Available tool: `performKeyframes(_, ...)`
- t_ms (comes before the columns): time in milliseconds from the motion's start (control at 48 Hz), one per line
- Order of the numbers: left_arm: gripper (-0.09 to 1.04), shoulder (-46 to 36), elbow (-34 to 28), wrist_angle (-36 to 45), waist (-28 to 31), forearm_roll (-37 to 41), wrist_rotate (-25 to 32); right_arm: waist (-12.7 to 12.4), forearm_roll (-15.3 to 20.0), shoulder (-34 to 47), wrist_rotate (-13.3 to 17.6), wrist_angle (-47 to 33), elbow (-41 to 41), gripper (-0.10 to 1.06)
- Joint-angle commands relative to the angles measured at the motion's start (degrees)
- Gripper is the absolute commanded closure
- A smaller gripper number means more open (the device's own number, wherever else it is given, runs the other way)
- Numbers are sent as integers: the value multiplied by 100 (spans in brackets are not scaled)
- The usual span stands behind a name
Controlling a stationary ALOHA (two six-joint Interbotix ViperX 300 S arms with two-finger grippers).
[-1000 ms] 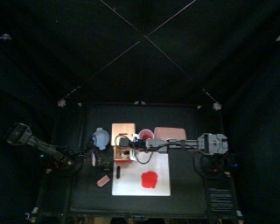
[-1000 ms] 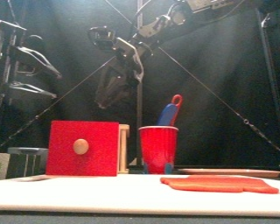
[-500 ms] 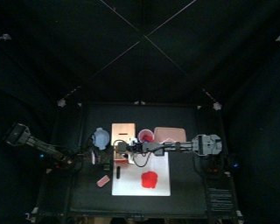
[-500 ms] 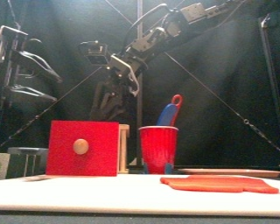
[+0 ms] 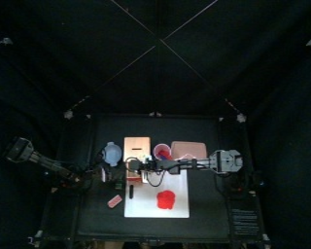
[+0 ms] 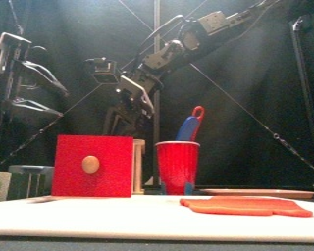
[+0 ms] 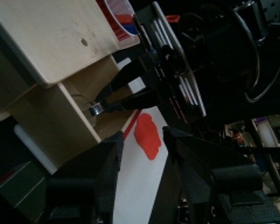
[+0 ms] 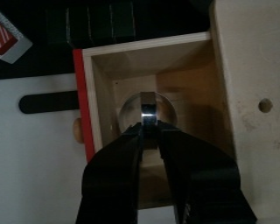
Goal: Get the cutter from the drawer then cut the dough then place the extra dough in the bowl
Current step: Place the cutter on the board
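The black table (image 5: 86,220) carries 1 white cutting board (image 5: 143,206) at its middle, reaching toward the front edge. The right arm reaches in from the right, past the middle, and its tool (image 8: 147,129) hangs over the open drawer of the pale wooden box (image 8: 254,87). The box stands at the board's back left corner, and its red drawer front (image 6: 94,167) is pulled out toward the table's front. The left arm rests at the table's left side. Its tool (image 7: 150,153) is spread wide, holds nothing, and faces the box from just beside it.

The flat pink tray (image 5: 189,149) lies behind the board on the right. The blue-grey bowl (image 5: 112,154) sits left of the box, apart from it. The red cup (image 6: 179,165) stands upright between box and tray, with 1 blue toy knife (image 6: 190,127) sticking up out of it and a red tip beside that.

The red dough (image 5: 166,200) lies flat on the board, toward the front and well apart from the box.

The round metal cutter (image 8: 146,108) lies inside the drawer, on its wooden floor. The right tool's tips come to a narrow point right at it. Whether the tool is pinching the cutter or only close over it cannot be told.

A small pink toy (image 5: 116,200) lies on the table, just left of the board.
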Motion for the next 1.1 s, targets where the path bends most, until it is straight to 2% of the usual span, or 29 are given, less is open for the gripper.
performKeyframes(21, 15, 9, -53, -18, 26, 18, 18, -26, -9, -536, -9, -44, -229, 41)
performKeyframes(208, 15, 0, -53, -18, 35, 26, 18, -70, 0, -1380, 26, 0, -26, 41)
performKeyframes(292, 15, 0, -53, -18, 35, 26, 18, -35, 44, -1890, 53, 97, 413, 41)
performKeyframes(479, 15, 0, -53, -18, 70, 18, 9, 26, 378, -2892, 123, 44, 1644, 41)
performKeyframes(583, 15, 0, -53, -18, 88, 18, 9, 141, 800, -3199, 114, 26, 2224, 41)
performKeyframes(708, 15, 0, -53, -18, 167, 35, 26, 325, 870, -3146, 105, -378, 2742, 41)
performKeyframes(938, 15, 0, -97, -18, 325, 35, 26, 396, 861, -2681, 105, -1230, 3120, 40)
performKeyframes(1104, 15, 0, -105, -18, 466, 105, 26, 387, 835, -2276, 105, -1415, 3120, 39)
